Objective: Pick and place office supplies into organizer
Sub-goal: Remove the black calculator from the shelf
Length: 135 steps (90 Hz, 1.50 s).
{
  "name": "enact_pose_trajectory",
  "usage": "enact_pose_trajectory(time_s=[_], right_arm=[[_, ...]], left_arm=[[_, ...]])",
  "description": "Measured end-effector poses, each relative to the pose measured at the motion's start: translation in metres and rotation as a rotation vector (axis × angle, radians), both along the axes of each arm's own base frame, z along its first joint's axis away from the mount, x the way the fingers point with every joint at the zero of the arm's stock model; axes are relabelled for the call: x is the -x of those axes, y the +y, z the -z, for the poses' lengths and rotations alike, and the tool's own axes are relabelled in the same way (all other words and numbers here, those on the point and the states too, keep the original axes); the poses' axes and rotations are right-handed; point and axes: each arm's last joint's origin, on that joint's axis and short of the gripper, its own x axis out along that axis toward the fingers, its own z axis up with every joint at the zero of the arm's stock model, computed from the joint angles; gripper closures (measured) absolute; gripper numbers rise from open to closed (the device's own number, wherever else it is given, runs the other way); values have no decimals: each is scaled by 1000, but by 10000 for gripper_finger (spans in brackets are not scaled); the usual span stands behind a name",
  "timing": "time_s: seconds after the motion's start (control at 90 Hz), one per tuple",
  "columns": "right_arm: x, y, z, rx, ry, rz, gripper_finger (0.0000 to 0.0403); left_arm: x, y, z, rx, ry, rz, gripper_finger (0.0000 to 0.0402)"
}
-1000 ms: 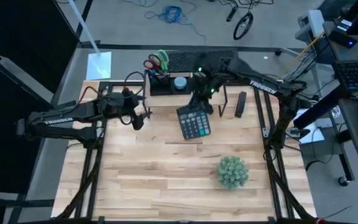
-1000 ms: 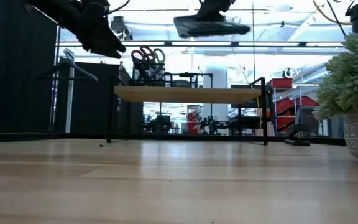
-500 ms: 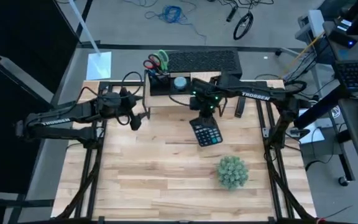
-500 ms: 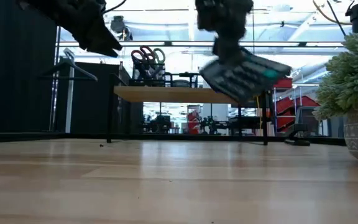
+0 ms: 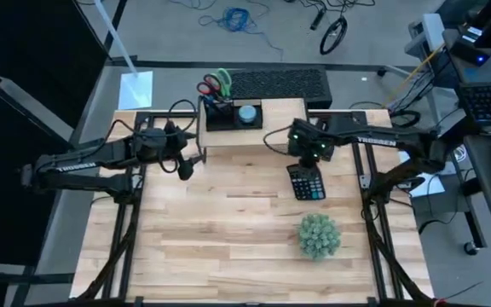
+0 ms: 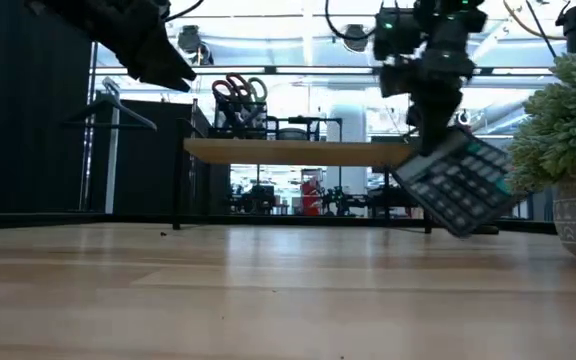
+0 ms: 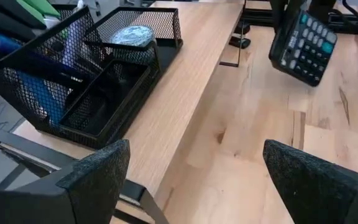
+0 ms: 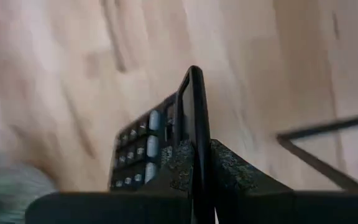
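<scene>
The black mesh organizer (image 5: 231, 113) stands on the light wooden riser shelf (image 5: 284, 115) at the far side, with red and green scissors (image 5: 215, 83) upright in its cup; it also shows in the left wrist view (image 7: 98, 81). My left gripper (image 5: 190, 162) hovers open off the riser's left front corner, holding nothing. My right gripper (image 5: 306, 162) is shut on a black calculator (image 5: 306, 182) in front of the riser's right half. The calculator (image 6: 455, 183) slants steeply below that gripper (image 6: 430, 105). My right gripper pinches the calculator's far end (image 8: 194, 140) between its two fingers (image 8: 229, 168), one on the key face and one on the back. The fingers come from above, pointing down. The calculator hangs tilted, keys toward the table's near side, its low corner (image 6: 458, 232) just above the tabletop.
A fuzzy green plant in a patterned pot (image 5: 319, 236) stands near and right of the calculator, and fills the low view's right edge (image 6: 568, 130). The riser's black legs (image 6: 426, 180) stand behind the calculator. Bare wood lies in the table's middle and near left (image 5: 211, 247).
My right gripper has carried the calculator from in front of the riser's middle toward the table's right edge and downward. The calculator was held high and almost level; it now hangs steeply tilted, close above the table.
</scene>
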Motion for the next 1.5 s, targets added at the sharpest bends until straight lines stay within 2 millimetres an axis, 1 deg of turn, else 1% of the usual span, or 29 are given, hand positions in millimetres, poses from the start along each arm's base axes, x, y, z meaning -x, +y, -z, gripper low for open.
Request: enact_pose_trajectory(time_s=[0.167, 0.333, 0.511, 0.689, 0.822, 1.078, 1.5], right_arm=[[17, 6, 10, 6, 24, 33, 387], [31, 13, 29, -84, 94, 52, 387], [37, 16, 46, -105, 112, 57, 387], [42, 16, 53, -107, 127, 68, 387], [43, 16, 54, -100, 131, 71, 384], [46, 16, 58, -70, 182, 87, 345], [45, 16, 57, -77, 169, 78, 273]], left_arm=[[-1, 0, -2, -5, -22, 0, 45], [-1, 0, -2, -5, -20, 0, 45], [-1, 0, -2, -5, -19, 0, 45], [-1, 0, -2, -5, -19, 0, 45], [-1, 0, -2, -8, -18, 2, 45], [-1, 0, -2, -10, -16, 3, 45], [-1, 0, -2, -10, -16, 3, 45]])
